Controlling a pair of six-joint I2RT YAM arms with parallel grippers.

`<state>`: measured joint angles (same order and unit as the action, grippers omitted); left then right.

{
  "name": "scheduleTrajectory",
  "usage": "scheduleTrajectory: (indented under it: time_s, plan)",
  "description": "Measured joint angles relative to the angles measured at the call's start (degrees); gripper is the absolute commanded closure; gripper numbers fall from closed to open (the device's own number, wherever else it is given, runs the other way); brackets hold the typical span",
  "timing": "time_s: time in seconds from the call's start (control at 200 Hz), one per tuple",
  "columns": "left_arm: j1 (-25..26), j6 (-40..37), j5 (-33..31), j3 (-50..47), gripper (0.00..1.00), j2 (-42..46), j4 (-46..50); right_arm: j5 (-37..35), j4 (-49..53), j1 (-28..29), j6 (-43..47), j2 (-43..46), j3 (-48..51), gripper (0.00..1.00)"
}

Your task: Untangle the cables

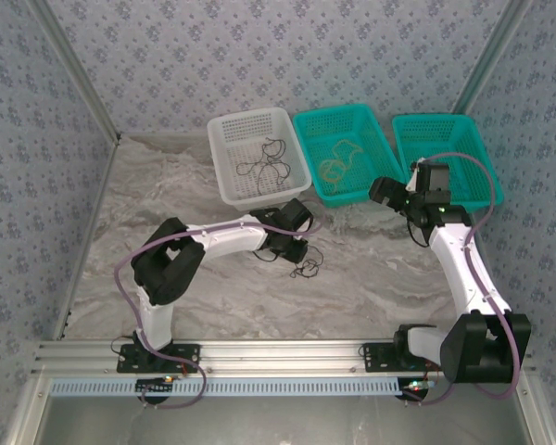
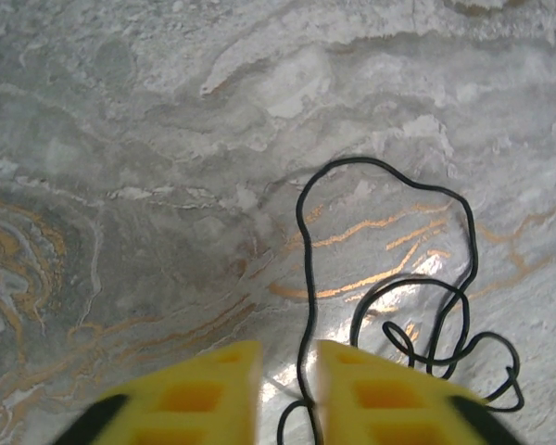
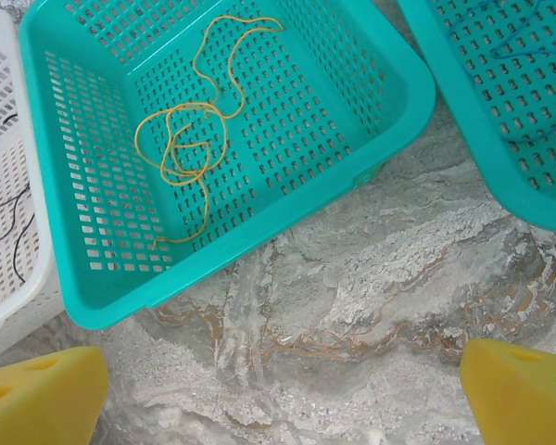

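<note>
A black cable (image 1: 306,265) lies in loose loops on the marble table in front of the baskets. My left gripper (image 1: 299,250) is down over it. In the left wrist view one strand of this black cable (image 2: 308,269) runs between the yellow fingers (image 2: 213,371), which stand a narrow gap apart and are blurred; my left gripper (image 2: 287,357) may or may not be pinching it. My right gripper (image 1: 382,192) hovers by the teal baskets, and in its wrist view the right gripper (image 3: 280,371) is wide open over bare table. A yellow cable (image 3: 181,139) is coiled in the middle basket.
Three baskets stand in a row at the back: a white basket (image 1: 224,176) holding another thin black cable (image 1: 264,159), a middle teal basket (image 1: 308,158) and a right teal basket (image 1: 486,167) with a thin blue cable (image 3: 528,37). Patterned walls close in the sides.
</note>
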<state>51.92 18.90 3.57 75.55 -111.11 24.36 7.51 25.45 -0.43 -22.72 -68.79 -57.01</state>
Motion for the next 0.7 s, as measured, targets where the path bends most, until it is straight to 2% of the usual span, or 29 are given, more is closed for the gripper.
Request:
scheduleTrajectory:
  time_s: [0.12, 0.475, 0.7]
  plan:
    - [0.0, 0.3, 0.0, 0.5, 1.00, 0.0, 0.2, 0.0, 0.0, 0.0, 0.0, 0.0, 0.0, 0.00]
    - [0.0, 0.3, 0.0, 0.2, 1.00, 0.4, -1.4, 0.3, -0.2, 0.5, -0.4, 0.2, 0.1, 0.00]
    - [-0.5, 0.8, 2.0, -2.8, 1.00, 6.2, -4.9, 2.5, -3.1, 2.6, -0.6, 3.9, 3.6, 0.01]
